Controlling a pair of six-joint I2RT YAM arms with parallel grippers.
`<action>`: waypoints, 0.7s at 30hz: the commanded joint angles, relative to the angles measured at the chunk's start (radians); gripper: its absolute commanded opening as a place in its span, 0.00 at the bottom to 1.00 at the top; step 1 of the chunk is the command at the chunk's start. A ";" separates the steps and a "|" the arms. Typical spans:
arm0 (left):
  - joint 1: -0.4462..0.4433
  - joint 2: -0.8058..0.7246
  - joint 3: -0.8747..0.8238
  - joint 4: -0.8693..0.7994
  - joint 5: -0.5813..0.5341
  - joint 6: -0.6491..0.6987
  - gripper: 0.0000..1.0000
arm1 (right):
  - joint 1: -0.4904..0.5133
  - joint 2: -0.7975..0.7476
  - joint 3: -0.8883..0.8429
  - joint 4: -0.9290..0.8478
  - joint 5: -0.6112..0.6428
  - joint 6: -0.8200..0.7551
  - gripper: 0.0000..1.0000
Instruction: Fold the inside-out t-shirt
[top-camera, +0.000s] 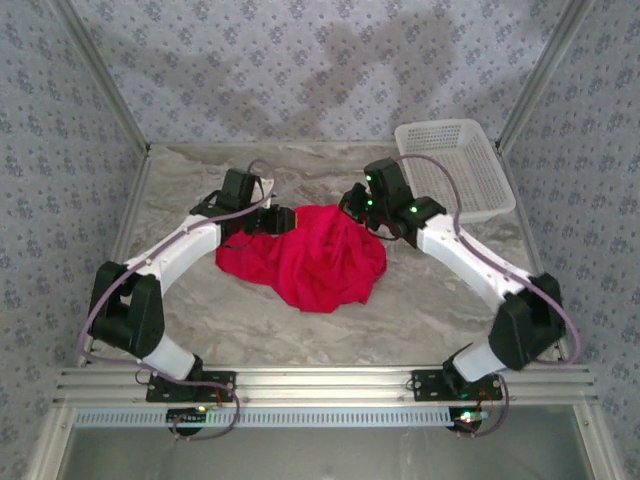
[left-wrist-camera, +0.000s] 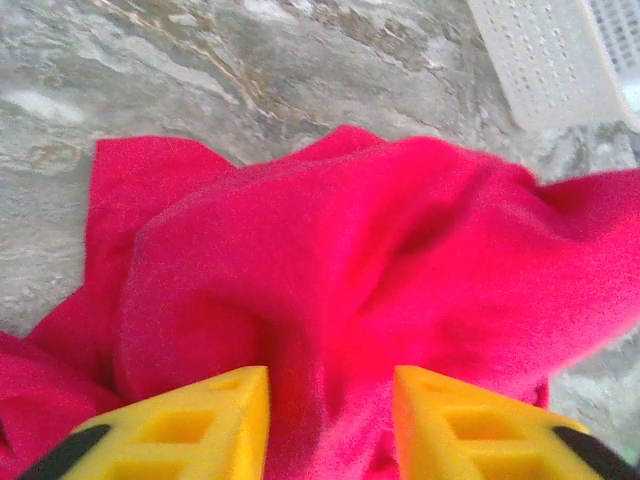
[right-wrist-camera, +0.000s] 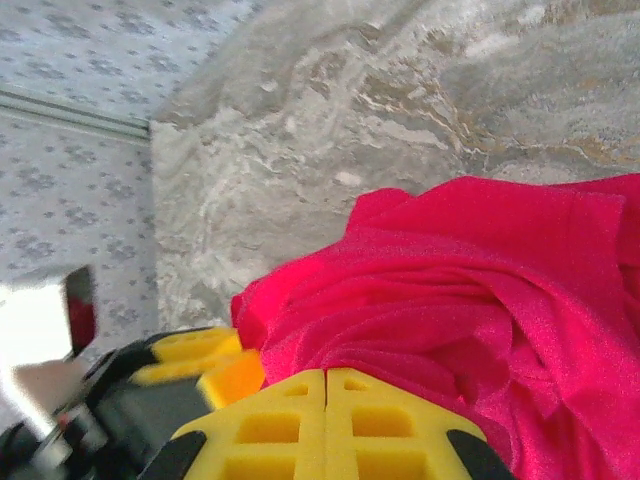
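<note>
— Where's the t-shirt (top-camera: 320, 262)?
— I see it crumpled mid-table (top-camera: 420, 320), between both arms.
— Jaws?
— My left gripper (left-wrist-camera: 330, 380) stands parted, cloth between its fingers (left-wrist-camera: 200, 425). My right gripper (right-wrist-camera: 326, 380) is pressed closed against the cloth.

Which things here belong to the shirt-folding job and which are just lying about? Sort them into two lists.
For the job:
red t-shirt
left gripper, fingers apart around the cloth
right gripper, shut on the shirt's edge

Lying about:
white basket, at the far right of the table
</note>
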 joint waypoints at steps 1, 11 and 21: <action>-0.012 -0.106 -0.059 0.020 -0.106 0.059 0.45 | -0.017 0.087 0.038 0.042 -0.125 0.018 0.00; -0.152 -0.108 -0.211 0.241 -0.119 -0.013 0.65 | 0.010 0.090 0.056 0.044 -0.099 0.022 0.00; -0.163 0.129 -0.048 0.252 -0.164 -0.032 0.61 | 0.030 0.058 0.040 0.035 -0.084 0.027 0.00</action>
